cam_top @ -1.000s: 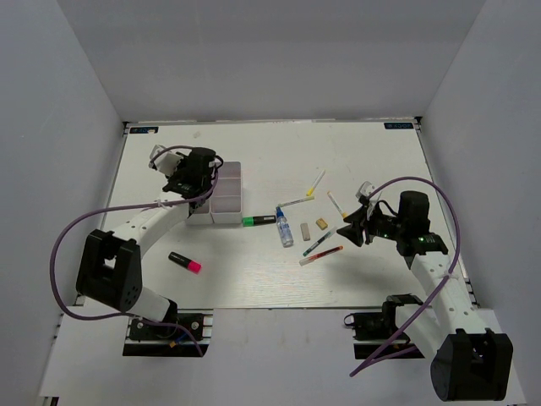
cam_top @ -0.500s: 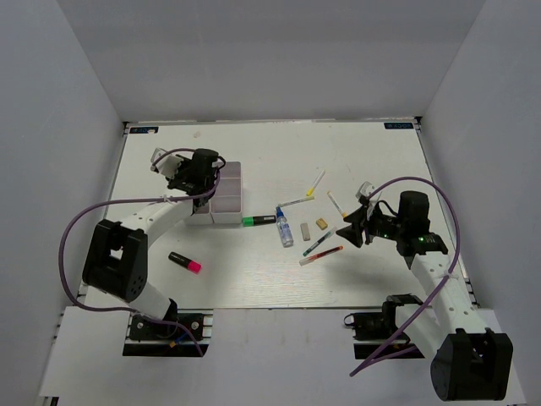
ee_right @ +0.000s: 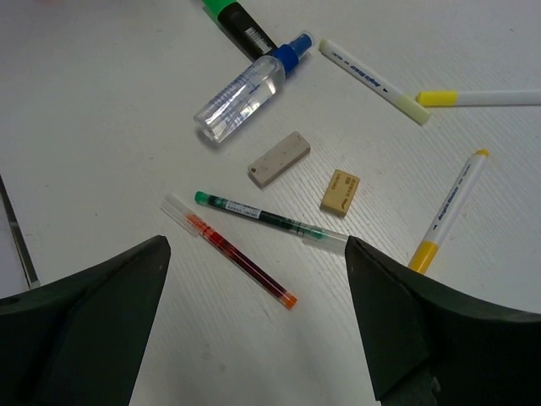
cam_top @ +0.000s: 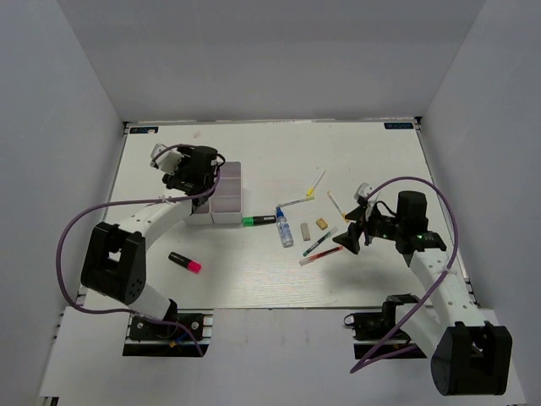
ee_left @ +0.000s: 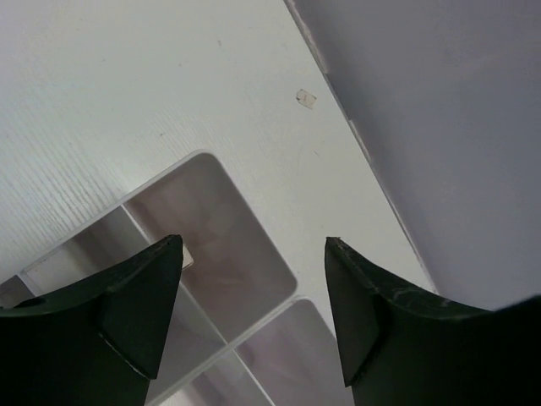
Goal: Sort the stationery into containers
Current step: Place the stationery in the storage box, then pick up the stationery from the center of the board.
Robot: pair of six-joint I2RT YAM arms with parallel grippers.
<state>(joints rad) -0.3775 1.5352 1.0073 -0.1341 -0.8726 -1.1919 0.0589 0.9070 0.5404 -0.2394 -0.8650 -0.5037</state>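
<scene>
The white divided tray [cam_top: 226,201] sits at the left middle of the table. My left gripper [cam_top: 197,178] hovers open and empty over its far end; the left wrist view shows the compartments [ee_left: 228,228] below my open gripper [ee_left: 252,245], with a small white piece [ee_left: 188,260] in one. My right gripper [cam_top: 347,240] is open and empty well above the table, by the red pen [ee_right: 241,260] and green pen [ee_right: 266,216]. Beyond lie a beige eraser [ee_right: 340,192], a grey eraser [ee_right: 279,158], the blue-capped tube [ee_right: 249,87], the green highlighter [ee_right: 237,19] and yellow-ended pens [ee_right: 448,211].
The black marker with a pink cap [cam_top: 184,262] lies alone near the left arm's base. White walls enclose the table on three sides, and one wall [ee_left: 439,127] rises close behind the tray.
My right gripper has hardly moved near the red and green pens. My left gripper has shifted slightly left and back over the tray. Nothing was picked up.
</scene>
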